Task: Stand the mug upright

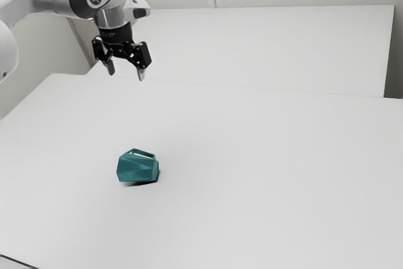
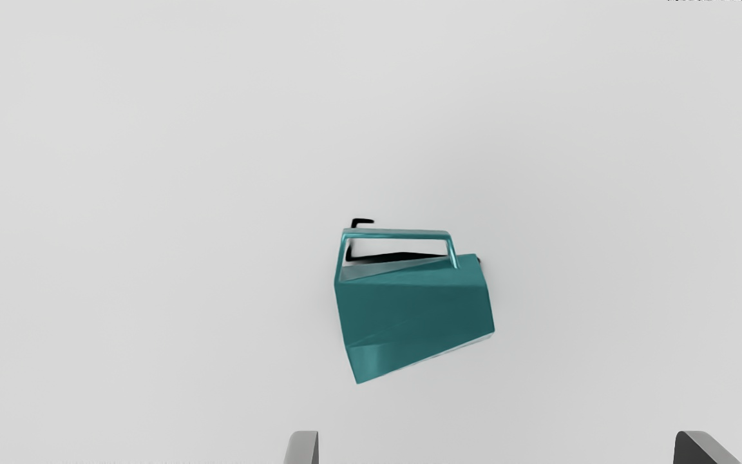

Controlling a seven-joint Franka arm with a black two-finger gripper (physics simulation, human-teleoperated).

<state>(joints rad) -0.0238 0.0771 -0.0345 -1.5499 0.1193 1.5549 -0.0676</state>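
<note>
High above the table, toward the exterior view's upper left, my gripper [image 1: 125, 75] hangs with its fingers spread and nothing between them. The teal faceted mug [image 1: 137, 168] lies on its side on the table, well below the hand, with its handle on the upper side. In the wrist view the mug [image 2: 415, 309] lies ahead of the gripper [image 2: 496, 444], whose two fingertips stand wide apart and do not touch it. The mug's inside is hidden.
The white table [image 1: 264, 174] carries the mug. Behind it stands a white raised panel or surface [image 1: 264, 48], and a dark edge line crosses the exterior view's lower left corner.
</note>
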